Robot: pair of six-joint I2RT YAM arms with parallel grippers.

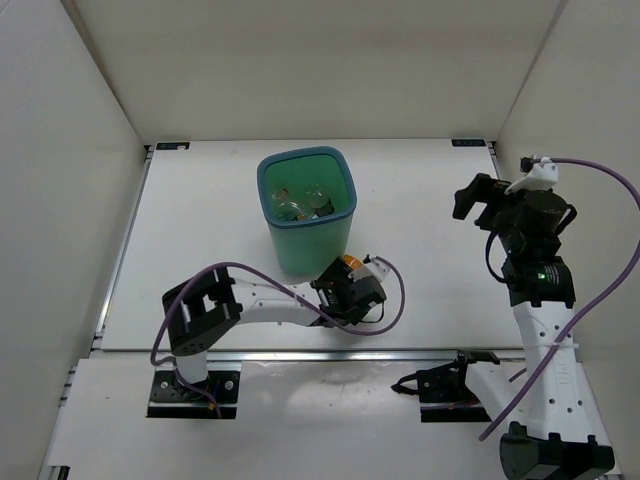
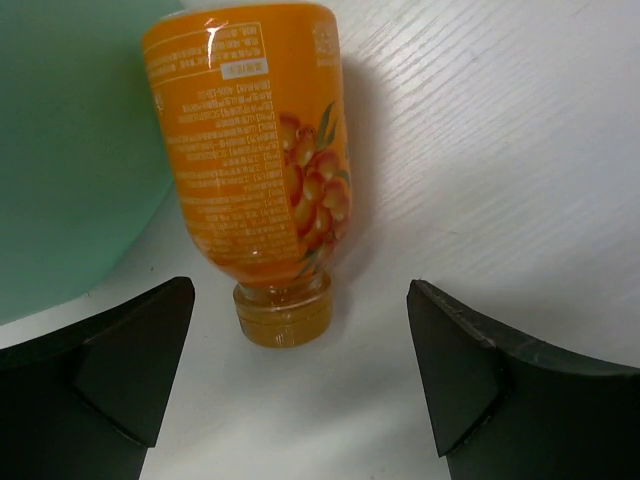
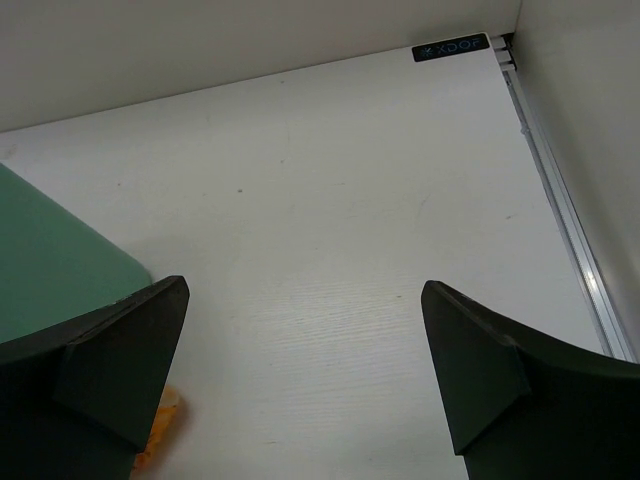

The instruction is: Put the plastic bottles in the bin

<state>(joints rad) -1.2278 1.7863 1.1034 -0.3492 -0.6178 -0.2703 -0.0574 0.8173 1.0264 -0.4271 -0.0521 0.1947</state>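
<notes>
An orange bottle point(image 2: 250, 160) lies on its side on the white table, cap toward my left gripper, right beside the teal-green bin point(image 2: 70, 150). My left gripper point(image 2: 300, 300) is open, its fingertips on either side of the cap and not touching it. In the top view the bottle point(image 1: 352, 262) shows just past my left gripper point(image 1: 350, 274), at the near right of the bin point(image 1: 305, 250). Clear bottles point(image 1: 300, 205) lie inside the bin. My right gripper point(image 1: 468, 203) is open and empty, raised at the right; in its wrist view point(image 3: 305, 290) mostly bare table lies below it.
The right wrist view shows the bin's wall point(image 3: 50, 260) at left and a sliver of the orange bottle point(image 3: 160, 430). White enclosure walls surround the table; a metal rail point(image 3: 570, 230) runs along the right edge.
</notes>
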